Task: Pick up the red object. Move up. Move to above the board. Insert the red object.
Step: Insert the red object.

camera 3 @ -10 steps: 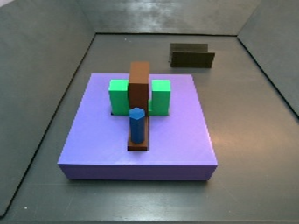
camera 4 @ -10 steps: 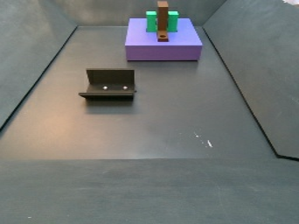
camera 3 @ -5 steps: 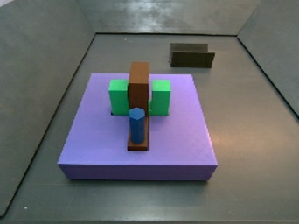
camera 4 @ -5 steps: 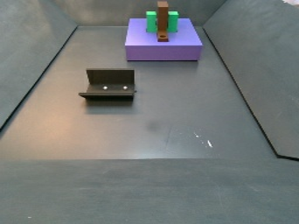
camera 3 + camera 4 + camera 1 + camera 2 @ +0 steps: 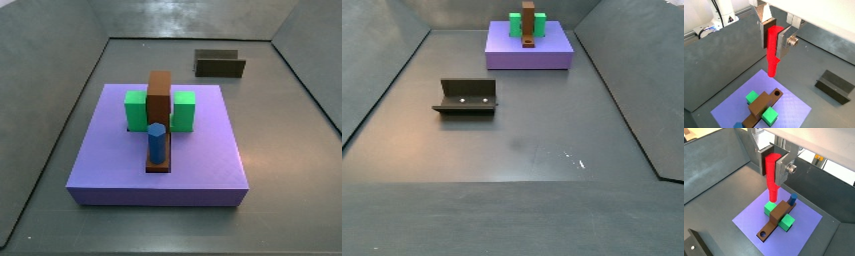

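Gripper [image 5: 776,41] absent from both side views; red object [image 5: 772,50] top hidden between fingers.

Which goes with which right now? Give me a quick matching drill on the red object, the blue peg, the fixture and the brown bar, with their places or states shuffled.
Things:
1. red object
2. blue peg
3. fixture
4. brown bar

Places or states:
A. stands on the floor, apart from the board
B. clamped in the gripper, hanging high above the board
C. lies on the board between the two green blocks
D. stands upright at one end of the brown bar

Pairs: 1-B, 2-D, 3-A, 4-C
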